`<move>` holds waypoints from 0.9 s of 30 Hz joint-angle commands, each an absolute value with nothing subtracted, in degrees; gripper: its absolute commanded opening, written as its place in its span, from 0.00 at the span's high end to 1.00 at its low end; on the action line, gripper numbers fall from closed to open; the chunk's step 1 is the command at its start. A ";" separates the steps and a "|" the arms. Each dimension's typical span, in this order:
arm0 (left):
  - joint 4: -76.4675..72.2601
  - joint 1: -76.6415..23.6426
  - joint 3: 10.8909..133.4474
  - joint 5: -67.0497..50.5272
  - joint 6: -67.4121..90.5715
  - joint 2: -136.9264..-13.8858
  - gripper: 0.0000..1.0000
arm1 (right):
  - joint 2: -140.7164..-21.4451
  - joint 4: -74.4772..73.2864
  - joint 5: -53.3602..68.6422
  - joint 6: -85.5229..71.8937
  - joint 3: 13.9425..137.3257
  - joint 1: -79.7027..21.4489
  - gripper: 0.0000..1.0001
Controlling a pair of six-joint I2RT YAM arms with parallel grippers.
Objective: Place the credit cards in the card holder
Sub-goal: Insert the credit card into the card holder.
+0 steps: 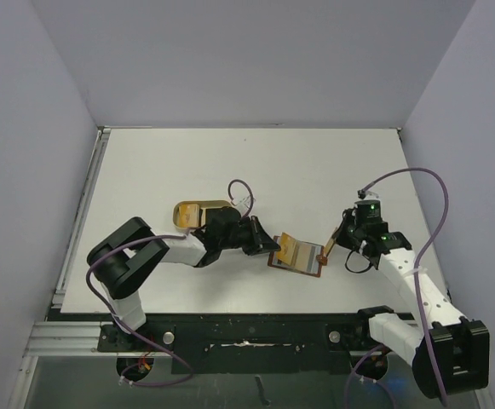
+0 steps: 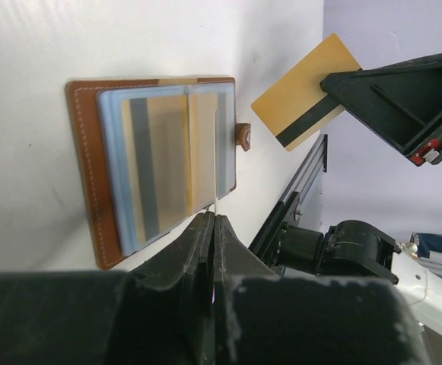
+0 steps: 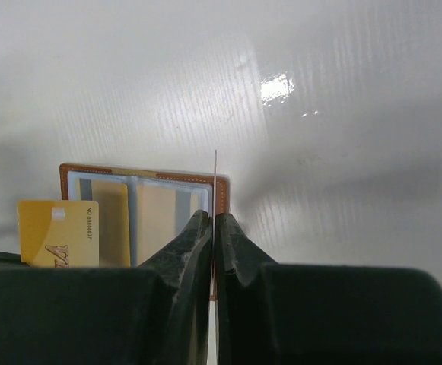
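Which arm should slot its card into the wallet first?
Left, probably. Both hands are shut on a card, but the left hand holds its gold card over the open wallet; the right hand holds its striped card out by the edge, beside the snap tab.

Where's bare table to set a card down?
Free: far half of the table, beyond the tan tray and both arms. Crowded: around the card holder, flanked by left end effector and right end effector, each pinching a credit card.
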State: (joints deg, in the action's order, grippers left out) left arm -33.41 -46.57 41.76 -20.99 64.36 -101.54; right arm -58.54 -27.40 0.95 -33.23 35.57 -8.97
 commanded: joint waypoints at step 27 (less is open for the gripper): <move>-43.61 -46.94 46.17 -25.09 64.01 -111.20 1.00 | -57.86 -27.80 -5.54 -38.99 31.41 -10.51 1.00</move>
State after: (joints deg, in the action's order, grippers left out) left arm -40.18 -46.78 43.72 -24.29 65.30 -110.63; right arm -57.36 -29.69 -6.31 -38.20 32.42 -9.37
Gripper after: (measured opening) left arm 0.010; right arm 0.035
